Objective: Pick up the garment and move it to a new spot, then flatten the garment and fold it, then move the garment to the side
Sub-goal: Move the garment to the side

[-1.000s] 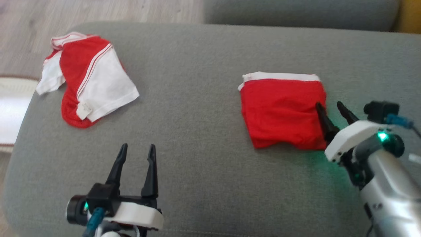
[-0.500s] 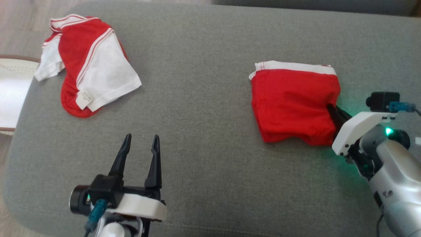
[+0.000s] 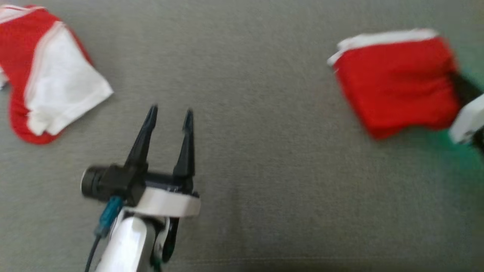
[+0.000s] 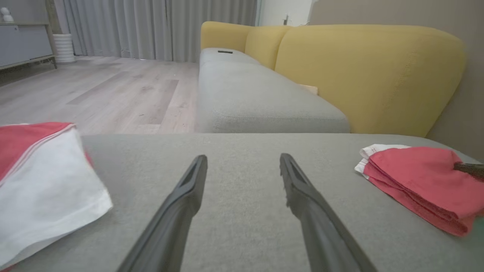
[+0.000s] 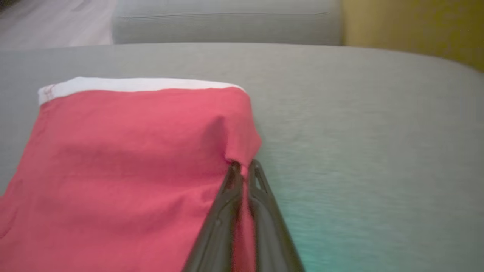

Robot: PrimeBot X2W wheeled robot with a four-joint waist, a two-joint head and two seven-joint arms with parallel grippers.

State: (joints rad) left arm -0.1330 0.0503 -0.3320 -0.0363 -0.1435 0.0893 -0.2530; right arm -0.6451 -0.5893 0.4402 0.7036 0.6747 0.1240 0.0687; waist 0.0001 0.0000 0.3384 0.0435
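Observation:
The folded red garment (image 3: 393, 81) with a white band along its far edge lies on the grey cushion (image 3: 264, 151) at the right. My right gripper (image 3: 455, 78) is shut on its right edge, and the right wrist view shows the fingertips (image 5: 233, 168) pinching a fold of the red cloth (image 5: 124, 158). My left gripper (image 3: 171, 111) hovers open over bare cushion left of centre, its jaws apart with nothing between them (image 4: 242, 158). From the left wrist, the folded garment (image 4: 416, 177) sits at the right with a dark right finger (image 4: 469, 169) on it.
A second red and white garment (image 3: 49, 83) lies crumpled at the cushion's left end, also near the left gripper (image 4: 41, 177). Beyond the cushion are a grey sofa seat (image 4: 257, 98), a yellow backrest (image 4: 370, 71) and wooden floor (image 4: 94, 90).
My right gripper has shut on the folded garment's right edge and drawn it to the right, away from the other garment. The head camera has tilted down and closer. The left gripper stays open.

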